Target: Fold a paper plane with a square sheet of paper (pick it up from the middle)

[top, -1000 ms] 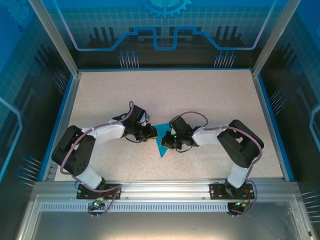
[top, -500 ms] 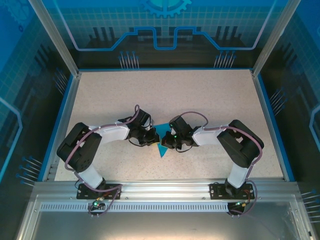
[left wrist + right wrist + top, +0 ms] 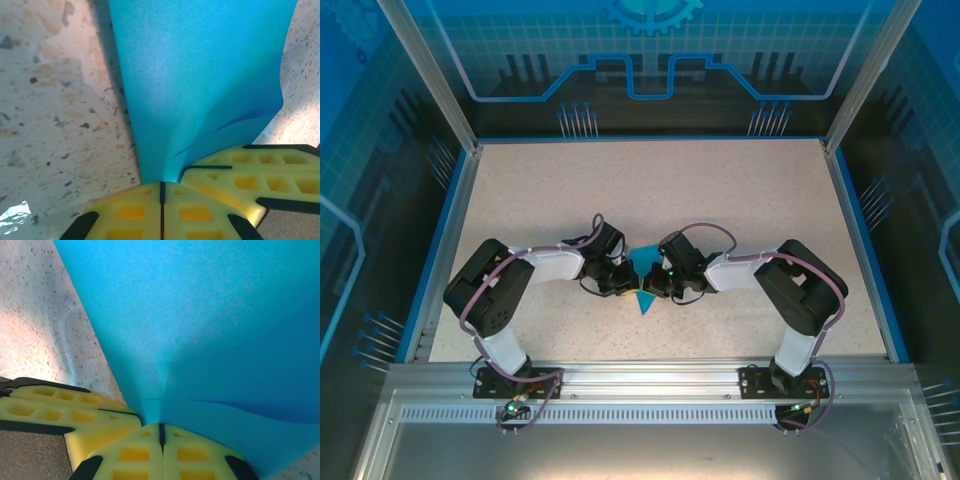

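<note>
Evidently mid-fold, the left gripper and right gripper, jaws pressed together, pinch the pointed blue paper from 9 and 3 o'clock, just 6 o'clock of centre on the table; the next move probably calls for the right gripper alone to slide towards 6 o'clock.

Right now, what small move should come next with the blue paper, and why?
Probably slide just the right gripper a little towards 6 o'clock along the fold: the left gripper and right gripper are each shut on the paper, so the left can hold it still meanwhile.
</note>
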Available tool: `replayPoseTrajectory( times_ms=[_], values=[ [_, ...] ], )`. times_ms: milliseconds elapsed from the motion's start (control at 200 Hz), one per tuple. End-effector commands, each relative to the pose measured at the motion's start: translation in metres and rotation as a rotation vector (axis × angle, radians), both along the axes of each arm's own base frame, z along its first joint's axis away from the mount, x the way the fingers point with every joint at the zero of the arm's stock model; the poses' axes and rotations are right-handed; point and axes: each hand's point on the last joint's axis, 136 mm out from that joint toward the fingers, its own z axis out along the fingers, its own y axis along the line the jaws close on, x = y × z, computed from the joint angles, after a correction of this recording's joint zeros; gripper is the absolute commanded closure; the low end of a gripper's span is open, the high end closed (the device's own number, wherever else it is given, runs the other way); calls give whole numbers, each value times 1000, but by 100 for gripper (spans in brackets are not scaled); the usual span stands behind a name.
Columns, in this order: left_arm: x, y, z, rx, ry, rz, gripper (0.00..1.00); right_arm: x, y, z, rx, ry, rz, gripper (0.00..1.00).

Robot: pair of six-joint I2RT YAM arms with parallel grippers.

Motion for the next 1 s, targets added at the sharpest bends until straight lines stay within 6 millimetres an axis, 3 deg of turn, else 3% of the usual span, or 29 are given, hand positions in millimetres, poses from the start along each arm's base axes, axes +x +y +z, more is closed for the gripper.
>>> replayPoseTrajectory(
  times_ms=[0,155,325,690,995],
  values=[
    [0,4,-7,48,5,2,95,-15,-14,-11,-62,19,15,100],
    [-2,8,-12,68,13,4,96,-11,-5,11,2,-36,41,99],
    [-3,9,-13,73,15,4,96,-20,3,25,49,-63,100,97],
    [-4,8,-12,70,14,5,96,-53,4,8,27,4,166,97],
    [-5,8,-12,69,15,3,96,-61,-2,-6,4,35,167,97]
  ],
)
